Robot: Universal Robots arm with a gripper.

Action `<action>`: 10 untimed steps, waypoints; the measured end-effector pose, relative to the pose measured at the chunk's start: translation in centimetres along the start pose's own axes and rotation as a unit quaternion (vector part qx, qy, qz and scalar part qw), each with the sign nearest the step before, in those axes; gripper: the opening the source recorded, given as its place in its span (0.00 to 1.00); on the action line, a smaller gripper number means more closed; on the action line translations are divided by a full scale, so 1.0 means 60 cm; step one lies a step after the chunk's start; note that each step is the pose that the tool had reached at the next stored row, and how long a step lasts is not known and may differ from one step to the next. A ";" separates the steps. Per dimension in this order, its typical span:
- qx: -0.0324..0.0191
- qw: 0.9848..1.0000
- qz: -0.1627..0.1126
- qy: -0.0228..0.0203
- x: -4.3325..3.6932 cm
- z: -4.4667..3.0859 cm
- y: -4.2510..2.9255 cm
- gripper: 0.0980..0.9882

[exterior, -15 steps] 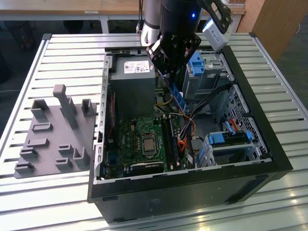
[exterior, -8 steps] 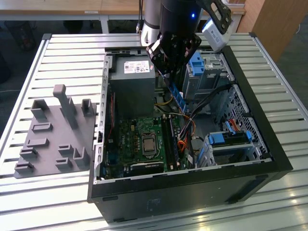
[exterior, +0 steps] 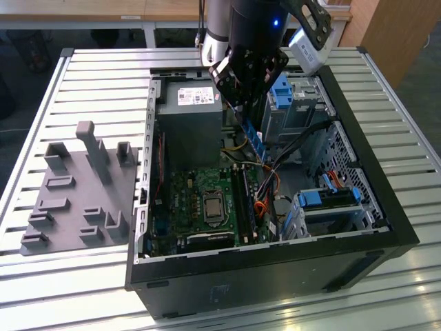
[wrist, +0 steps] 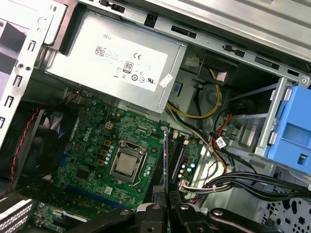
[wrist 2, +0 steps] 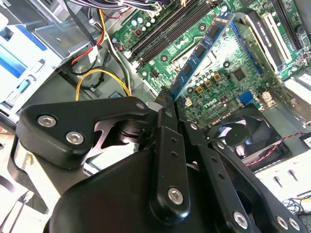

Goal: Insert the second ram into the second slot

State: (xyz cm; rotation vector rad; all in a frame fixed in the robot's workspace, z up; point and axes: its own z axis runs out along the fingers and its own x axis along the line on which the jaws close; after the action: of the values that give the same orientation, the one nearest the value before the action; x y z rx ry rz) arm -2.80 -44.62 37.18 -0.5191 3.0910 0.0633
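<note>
Now my gripper [wrist 2: 169, 104] is closed on one end of the second ram [wrist 2: 204, 48], held above the motherboard [wrist: 92, 141] near the memory slots [wrist 2: 163, 35]. If the stick comes down tilted, or beside the second slot, I think it could jam or bend.

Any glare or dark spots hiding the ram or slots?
Exterior view: glare on table slats, case interior shaded, ram dim. Second wrist view: ram evenly lit, drive bay washed out. First wrist view: fan corner dark, slots readable.
</note>
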 end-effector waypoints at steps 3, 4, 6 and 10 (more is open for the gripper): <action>0.000 1.000 0.001 0.000 0.000 0.001 0.000 0.04; 0.000 1.000 0.001 0.000 0.000 0.002 0.000 0.04; 0.000 1.000 0.001 0.000 0.000 0.003 0.000 0.04; 0.000 1.000 0.001 0.000 0.000 0.005 0.000 0.04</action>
State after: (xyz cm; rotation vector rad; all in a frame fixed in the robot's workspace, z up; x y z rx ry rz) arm -2.80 -44.61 36.90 -0.5161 3.0916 0.0630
